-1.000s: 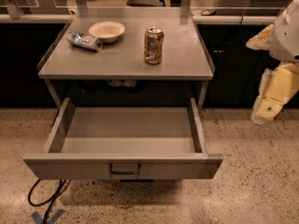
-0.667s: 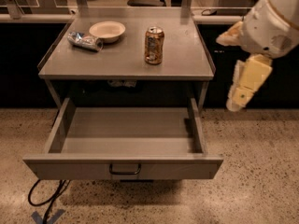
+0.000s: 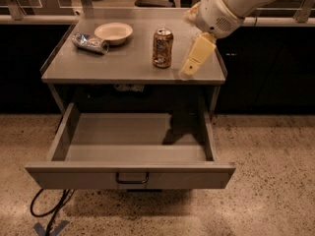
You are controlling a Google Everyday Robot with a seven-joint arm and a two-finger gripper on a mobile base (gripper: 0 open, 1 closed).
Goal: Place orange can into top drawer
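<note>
Your gripper (image 3: pixel 198 54) hangs over the right side of the grey table (image 3: pixel 123 65), and it's wide open. The orange can (image 3: pixel 162 47) stands upright on the tabletop just at its 9 o'clock, apart from it. The white bowl (image 3: pixel 113 32) and crushed can (image 3: pixel 90 42) are at the can's 10 o'clock, and the top drawer (image 3: pixel 130 175) is pulled open at 6.

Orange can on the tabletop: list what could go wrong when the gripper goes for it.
1. The gripper hangs close beside the upright orange can; a sideways nudge could tip it.
2. The can stands near the table's front edge; toppled, it might roll off, into the open top drawer or past it.
</note>
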